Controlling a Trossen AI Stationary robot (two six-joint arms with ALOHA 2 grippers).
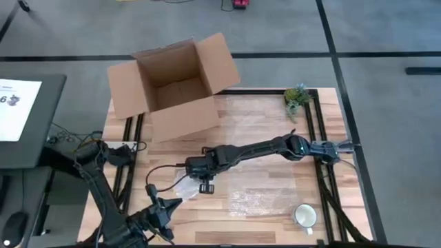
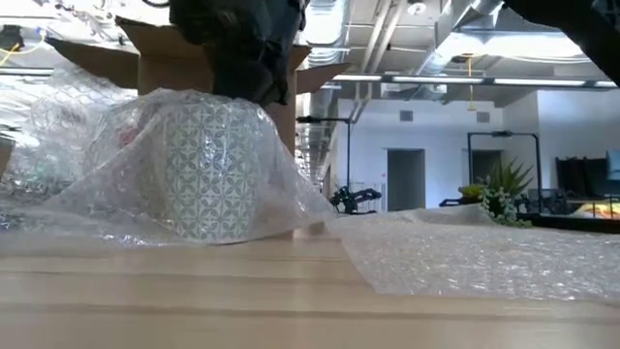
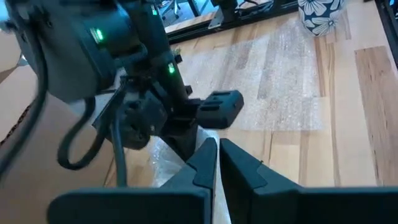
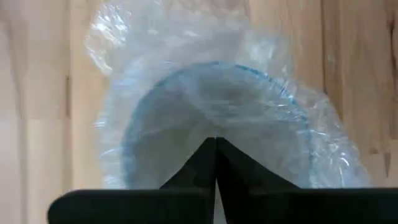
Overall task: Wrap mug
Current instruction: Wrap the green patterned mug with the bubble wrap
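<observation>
The mug [image 2: 208, 170], draped in bubble wrap [image 2: 116, 165], stands toward 7 o'clock on the table [image 1: 275, 117]. It is pinned from above by the right gripper [image 1: 204, 180], fingers together, so the wrap holds. The left gripper [image 1: 167, 204], nearly closed, waits just beside at 7 o'clock.

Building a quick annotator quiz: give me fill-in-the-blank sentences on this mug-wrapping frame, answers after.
1. The patterned mug on the table is covered in ____ wrap.
2. The right gripper hangs directly above the covered mug with its fingers ____.
3. The open cardboard box sits at the ____ edge of the table in the high view.
4. A second, uncovered mug stands on the robot's ____ side.

Missing words: bubble; shut; far; right
</observation>
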